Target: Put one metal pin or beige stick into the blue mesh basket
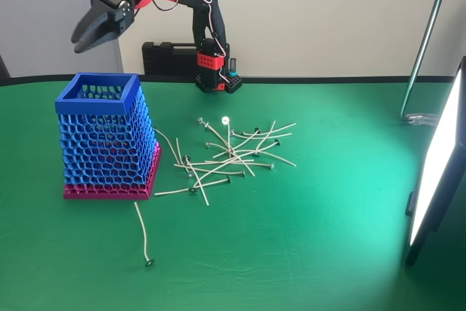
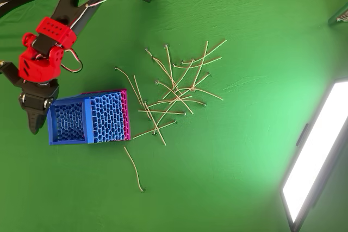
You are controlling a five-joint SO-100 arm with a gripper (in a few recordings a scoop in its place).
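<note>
- Fixed view: my black two-finger claw (image 1: 86,40) hangs high, at about 11 o'clock from the tall blue honeycomb-mesh basket with the magenta base (image 1: 97,96). It grasps nothing. The heap of thin beige sticks with dark metal heads (image 1: 229,152) lies at 4 o'clock from the claw, on the green table (image 1: 306,253).
- Overhead view: my claw (image 2: 33,119) is at 9 o'clock beside the basket rim (image 2: 52,124), so the basket stands between me and the heap (image 2: 174,88). One separate stick (image 2: 134,169) lies at 5 o'clock from the basket, its long axis from 11 to 5.

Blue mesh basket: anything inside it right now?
No stick is discernible inside the blue mesh basket from overhead; its floor is too dim to be sure. The gripper hangs above it.
</note>
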